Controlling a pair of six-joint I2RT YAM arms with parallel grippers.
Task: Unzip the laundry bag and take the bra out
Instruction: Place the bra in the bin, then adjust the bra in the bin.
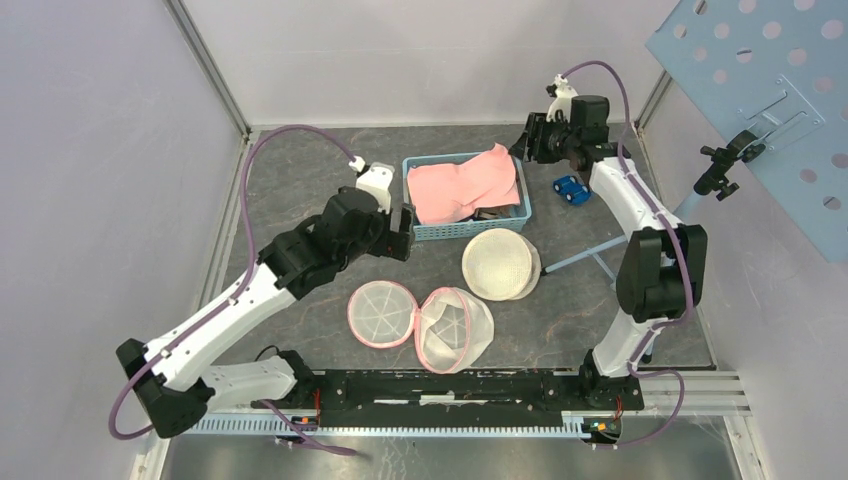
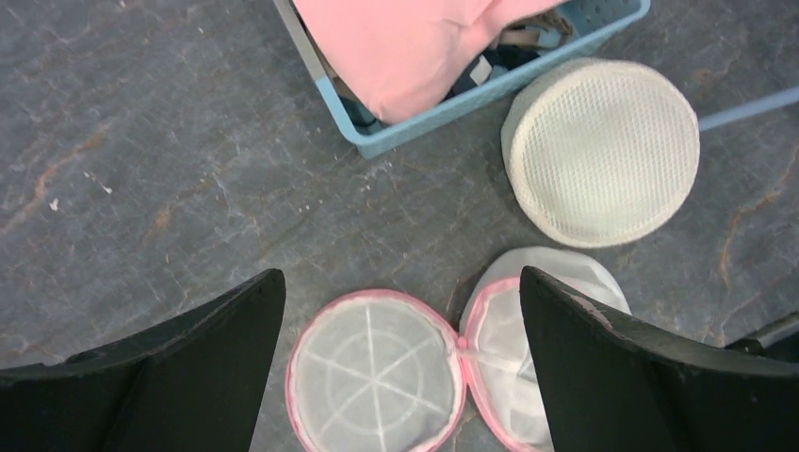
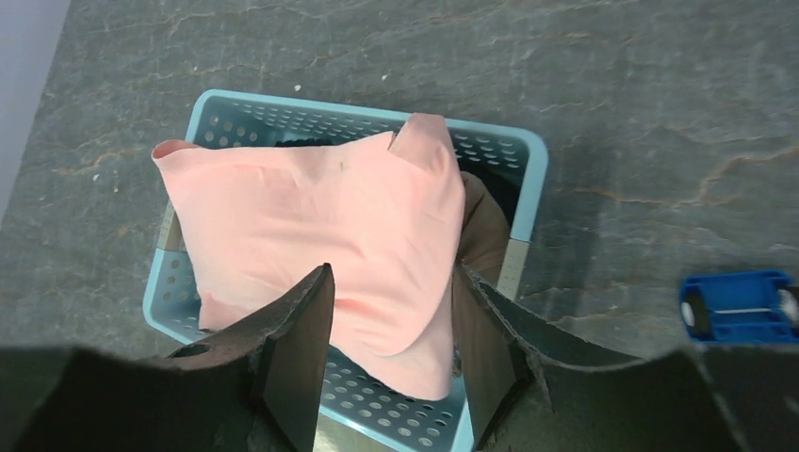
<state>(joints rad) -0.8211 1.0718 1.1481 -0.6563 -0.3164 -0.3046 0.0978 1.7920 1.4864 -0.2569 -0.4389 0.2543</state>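
The pink-rimmed mesh laundry bag (image 1: pixel 420 320) lies unzipped on the table, its two round halves spread flat side by side (image 2: pixel 377 372). The pink bra (image 1: pixel 465 185) lies draped over the contents of the blue basket (image 1: pixel 470 230). My right gripper (image 1: pixel 527 140) hovers above the basket's far right corner, jaws open, with the bra (image 3: pixel 320 226) below them and nothing held (image 3: pixel 394 273). My left gripper (image 1: pixel 405 232) stands wide open just left of the basket, looking down on the open bag (image 2: pixel 400 278).
A closed cream round mesh bag (image 1: pixel 500 263) lies in front of the basket's right half. A small blue toy car (image 1: pixel 571 189) sits beside the basket's right side. A blue perforated panel (image 1: pixel 770 90) on a stand hangs at the far right. Walls enclose the table.
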